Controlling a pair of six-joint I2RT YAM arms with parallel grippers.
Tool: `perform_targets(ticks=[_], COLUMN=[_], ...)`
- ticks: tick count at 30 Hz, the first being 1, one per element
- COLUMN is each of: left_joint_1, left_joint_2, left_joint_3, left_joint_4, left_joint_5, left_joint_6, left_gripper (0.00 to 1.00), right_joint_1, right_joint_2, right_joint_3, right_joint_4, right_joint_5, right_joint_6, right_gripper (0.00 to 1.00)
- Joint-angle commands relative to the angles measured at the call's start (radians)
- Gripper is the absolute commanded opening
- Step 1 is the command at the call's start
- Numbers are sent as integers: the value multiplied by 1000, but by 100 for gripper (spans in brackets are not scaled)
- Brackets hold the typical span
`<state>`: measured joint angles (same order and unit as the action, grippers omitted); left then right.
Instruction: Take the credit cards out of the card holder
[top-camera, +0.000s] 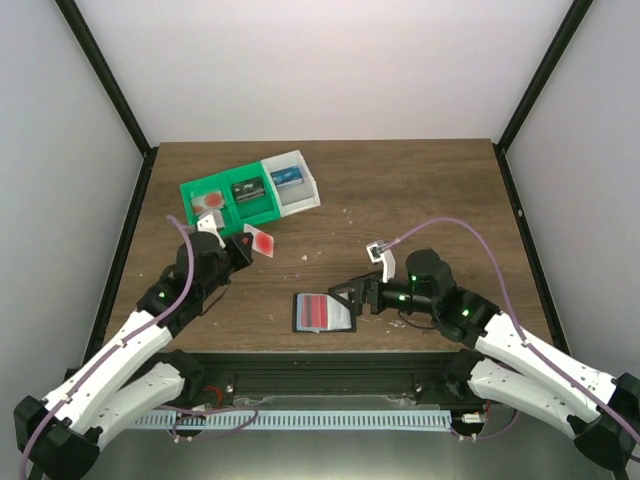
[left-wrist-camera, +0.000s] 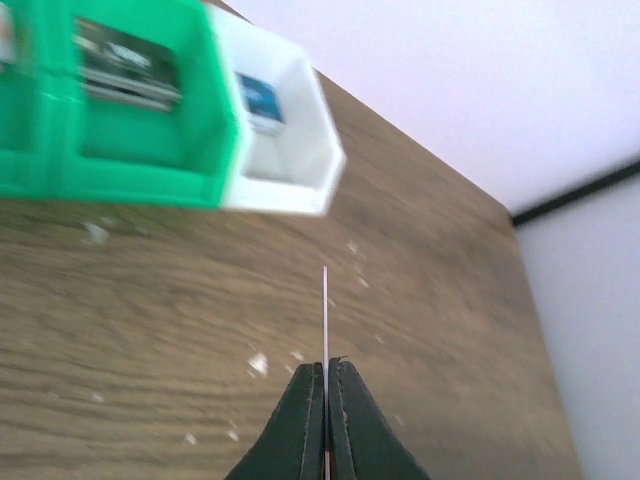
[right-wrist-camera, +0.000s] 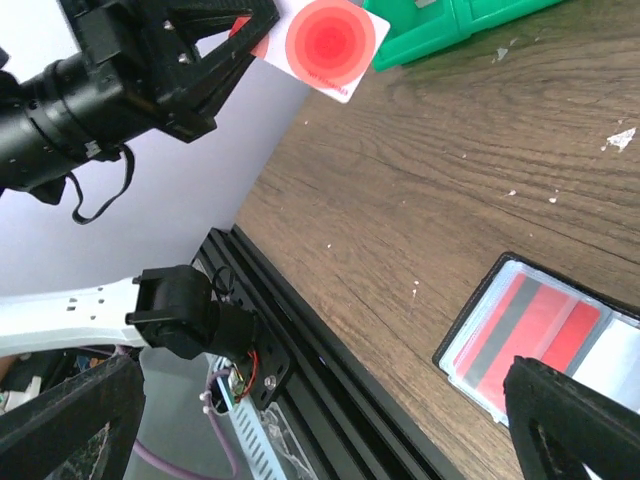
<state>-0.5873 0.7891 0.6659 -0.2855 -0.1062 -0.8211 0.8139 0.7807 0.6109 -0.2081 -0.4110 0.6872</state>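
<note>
The card holder (top-camera: 322, 312) lies open near the table's front edge, with a red card (top-camera: 318, 310) in its pocket. It also shows in the right wrist view (right-wrist-camera: 540, 330). My left gripper (top-camera: 245, 247) is shut on a pale card with a red circle (top-camera: 262, 241) and holds it above the table, in front of the tray. That card shows edge-on in the left wrist view (left-wrist-camera: 325, 310) and flat in the right wrist view (right-wrist-camera: 325, 40). My right gripper (top-camera: 350, 297) is wide open, at the holder's right edge.
A green-and-white three-compartment tray (top-camera: 222, 184) stands at the back left. It holds a red-marked item, a black item (top-camera: 248, 190) and a blue item (top-camera: 286, 179). Small white specks lie on the wood. A black rail runs along the front edge (right-wrist-camera: 330, 350).
</note>
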Motion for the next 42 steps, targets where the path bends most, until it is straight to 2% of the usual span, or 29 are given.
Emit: perform_targets(ticks=[1,10,14,18,25,34,42], left_joint_1=[103,416,545,645,701,707,708], left_joint_2=[43,106,232,302,478,681,802], left_joint_3=[13,8,77,68,84,138,196], left_joint_4=[30,195,214,347,509,615,652], left_joint_5=[-120,-35,91,230,269,267,243], left_joint_6=[-17,68,128,113,85,82,141], left_gripper=[0,0,0,0,0,0,0], right_joint_1=[-4,-4,-4,-4,-3,-4,-4], right_joint_2=[-25,-39,-31,-24,4,31,41], right_joint_3=[-12,9,19,29,83,114,111], right_joint_4=[81,30,23,8,-40,-71,-62], right_joint_5=[38,103,121,131,138,171,199], right_joint_6=[34,-1,-4,-10,-65,-90,-73], right_gripper=[100,100,100,100,100,100,100])
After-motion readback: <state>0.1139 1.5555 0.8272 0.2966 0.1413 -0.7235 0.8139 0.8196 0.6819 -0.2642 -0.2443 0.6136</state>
